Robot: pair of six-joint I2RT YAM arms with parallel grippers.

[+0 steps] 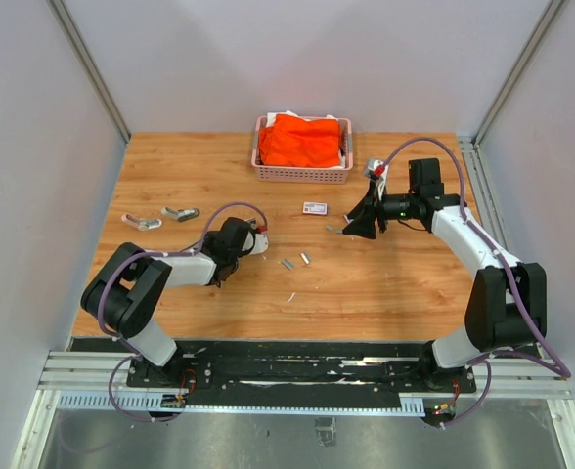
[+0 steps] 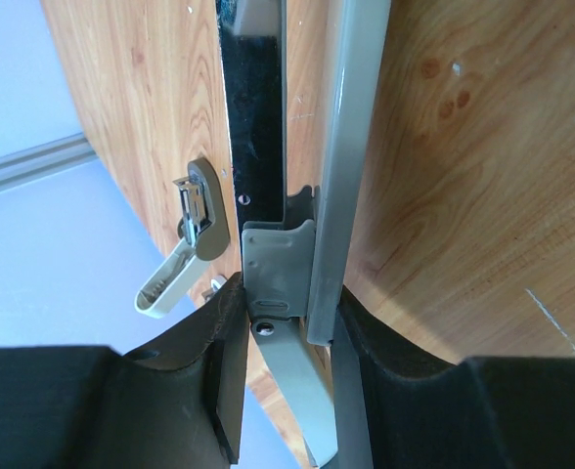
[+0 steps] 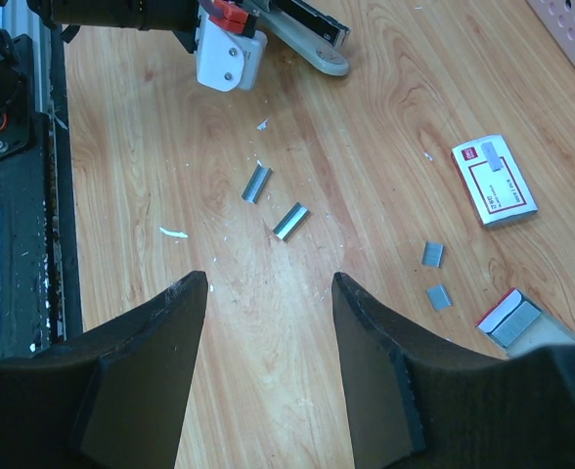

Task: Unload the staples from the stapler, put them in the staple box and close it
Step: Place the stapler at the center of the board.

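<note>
Left wrist view: we are clamping our left gripper (image 2: 287, 332) narrowly on the stapler (image 2: 312, 195), hinged open. Our right gripper (image 3: 268, 293) is hovering partly open, holding nothing, over the table (image 3: 366, 127), where the staples (image 3: 290, 221) are lying loose in short strips.

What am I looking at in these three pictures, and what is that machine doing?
Two robot arms are bolted to the near edge of a wooden table. The overhead picture looks down from behind them; the other two come from cameras on each wrist.

The left gripper is shut on an opened stapler. The right gripper hangs open above the table, holding nothing.

On the wood lie loose staples in short silvery strips, a small white box with a red label, two more staplers at the left, and a pink basket holding orange cloth at the back.
</note>
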